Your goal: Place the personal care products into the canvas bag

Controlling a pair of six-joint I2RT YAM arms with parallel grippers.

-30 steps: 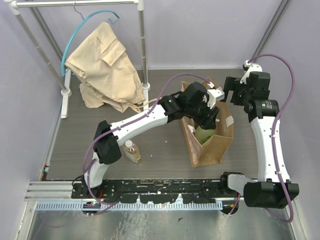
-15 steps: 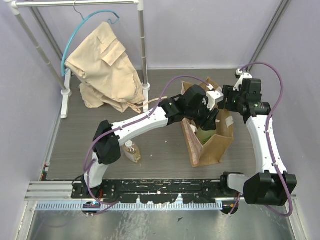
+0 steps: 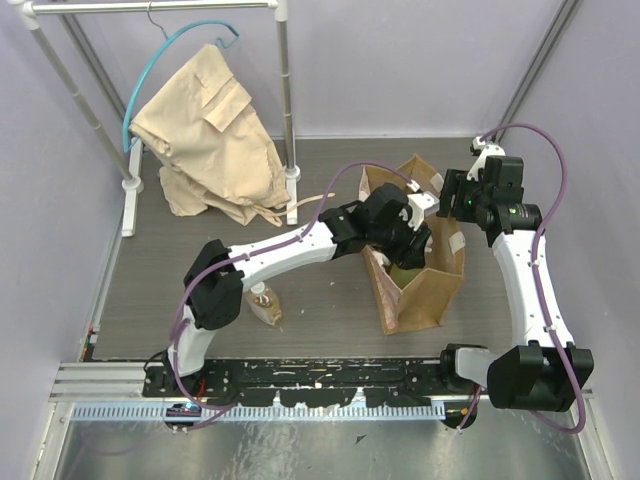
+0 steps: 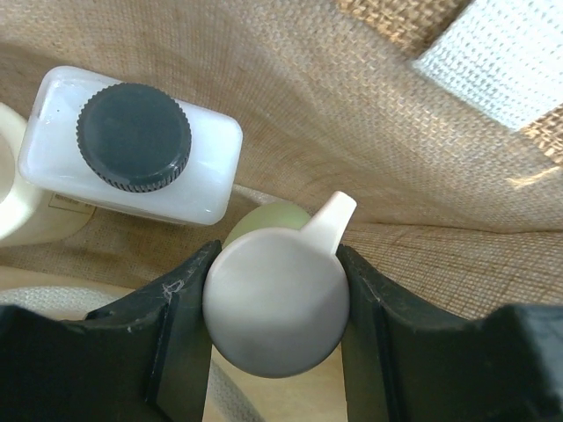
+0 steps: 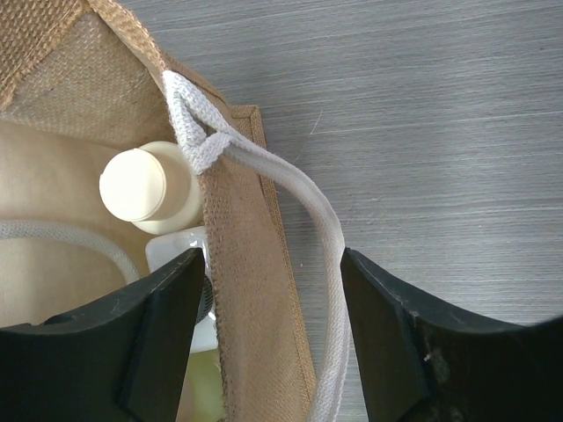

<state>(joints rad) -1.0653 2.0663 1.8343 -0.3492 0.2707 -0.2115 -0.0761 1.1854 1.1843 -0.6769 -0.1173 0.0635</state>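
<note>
While the left gripper (image 4: 277, 294) reaches down inside the canvas bag (image 3: 425, 295), right of centre in the overhead view, its fingers (image 4: 176, 352) pinch the pale round cap of the translucent green-yellow bottle (image 4: 264, 218) at the bottom middle of the wrist frame. At that frame's upper left the white rectangular bottle (image 4: 207, 167) with the black cap stands on the bag floor, with the cream bottle (image 5: 145, 189) beside it. The right gripper (image 5: 273, 264) is open around the bag's wall and pale handle (image 5: 299, 189) at the rim. The amber bottle (image 3: 265, 305) stands on the table (image 3: 150, 280), lower left of the bag
</note>
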